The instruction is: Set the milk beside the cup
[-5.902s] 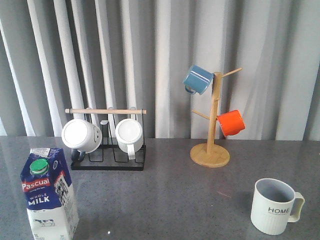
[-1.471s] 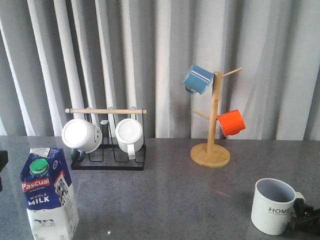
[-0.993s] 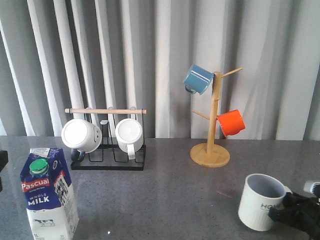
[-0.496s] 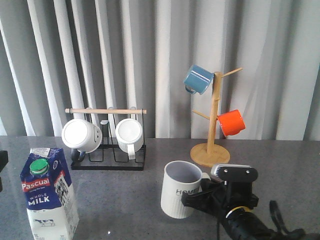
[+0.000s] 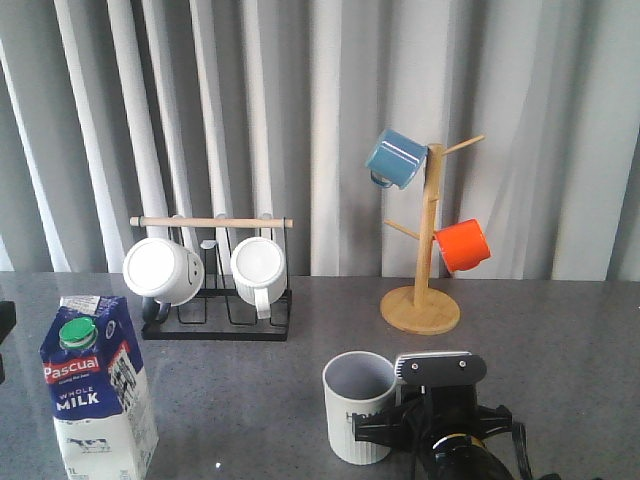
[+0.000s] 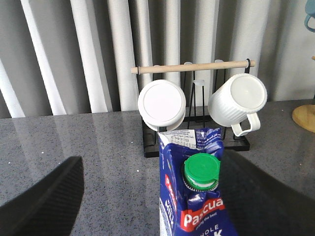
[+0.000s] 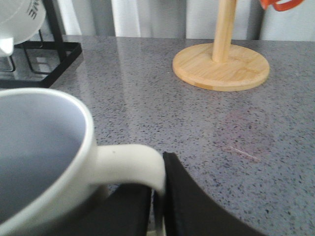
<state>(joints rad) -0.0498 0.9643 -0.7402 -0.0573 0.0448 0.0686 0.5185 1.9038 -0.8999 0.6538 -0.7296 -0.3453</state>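
The milk [image 5: 95, 390], a blue and white Pascual carton with a green cap, stands upright at the front left of the table. In the left wrist view the milk [image 6: 199, 196] sits between the spread fingers [image 6: 47, 201] of my left gripper [image 6: 153, 164], which is open and close to the carton on one side. The cup [image 5: 358, 405], pale and ribbed with a grey inside, is at the front centre. My right gripper [image 5: 402, 428] is shut on its handle [image 7: 130, 164]. The right wrist view shows the cup [image 7: 44, 147] close up with my right gripper [image 7: 158, 199] pinching the handle.
A black wire rack [image 5: 215, 305] with a wooden bar holds two smooth white mugs [image 5: 162, 270] at the back left. A wooden mug tree [image 5: 428, 255] carries a blue mug [image 5: 396, 158] and an orange mug [image 5: 462, 245] at the back right. Grey curtains hang behind the table.
My right gripper closed on the cup's handle and carried the cup from the front right to the front centre. The milk has not moved, but the left gripper has risen and opened.
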